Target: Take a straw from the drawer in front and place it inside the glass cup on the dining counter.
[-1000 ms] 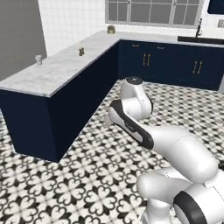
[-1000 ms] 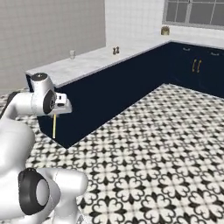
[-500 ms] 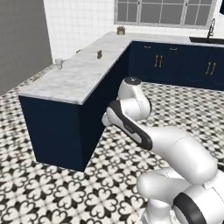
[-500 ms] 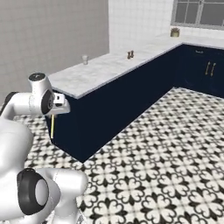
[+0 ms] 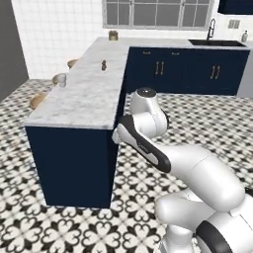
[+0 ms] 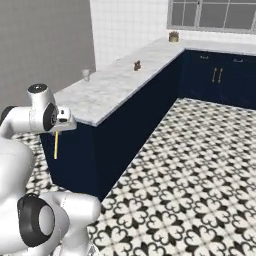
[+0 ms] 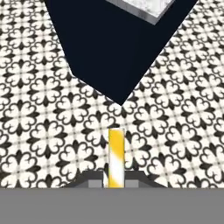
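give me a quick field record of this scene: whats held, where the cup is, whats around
end effector: shut on the straw
straw: yellow, hangs down from the end effector, over the patterned floor beside the counter's end
cup: upright on the dining counter, near its far edge, apart from the straw
dining counter: marble top on navy base
small brown item: on the counter, further along from the cup
stools: on the counter's far side
task stage: straw in hand, not yet in the cup

Yellow-and-white striped straw [image 7: 116, 157], navy counter base [image 7: 113, 48]
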{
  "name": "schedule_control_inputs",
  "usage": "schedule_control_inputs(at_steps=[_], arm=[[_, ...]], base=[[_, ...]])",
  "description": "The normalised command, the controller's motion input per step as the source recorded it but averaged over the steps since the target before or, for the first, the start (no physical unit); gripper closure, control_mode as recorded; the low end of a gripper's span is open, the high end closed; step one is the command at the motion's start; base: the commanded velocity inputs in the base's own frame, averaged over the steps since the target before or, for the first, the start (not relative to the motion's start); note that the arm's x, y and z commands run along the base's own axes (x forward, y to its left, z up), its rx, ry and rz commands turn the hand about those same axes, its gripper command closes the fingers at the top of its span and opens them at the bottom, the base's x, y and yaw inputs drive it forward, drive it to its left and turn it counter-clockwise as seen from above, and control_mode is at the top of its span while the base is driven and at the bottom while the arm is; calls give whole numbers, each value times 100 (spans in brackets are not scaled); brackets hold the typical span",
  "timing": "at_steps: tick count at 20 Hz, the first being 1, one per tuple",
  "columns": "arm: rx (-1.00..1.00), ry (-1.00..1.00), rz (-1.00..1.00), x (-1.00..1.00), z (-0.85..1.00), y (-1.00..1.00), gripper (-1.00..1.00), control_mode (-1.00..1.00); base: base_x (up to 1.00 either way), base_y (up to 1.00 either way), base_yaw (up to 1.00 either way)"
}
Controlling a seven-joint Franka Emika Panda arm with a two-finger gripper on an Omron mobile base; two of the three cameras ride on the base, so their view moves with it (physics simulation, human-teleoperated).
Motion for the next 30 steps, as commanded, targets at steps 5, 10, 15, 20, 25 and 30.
schedule_control_inputs(at_steps=[5,10,15,20,25,30], arm=[[0,0,0,0,0,0,100,100],[0,0,0,0,0,0,100,100],[0,0,0,0,0,0,100,100],[0,0,0,0,0,0,100,100],[0,0,0,0,0,0,100,100],[0,0,0,0,0,0,100,100]], base=[[40,100,-39],[26,100,-38],[12,100,-38],[0,100,-37],[0,100,-39],[0,100,-41]])
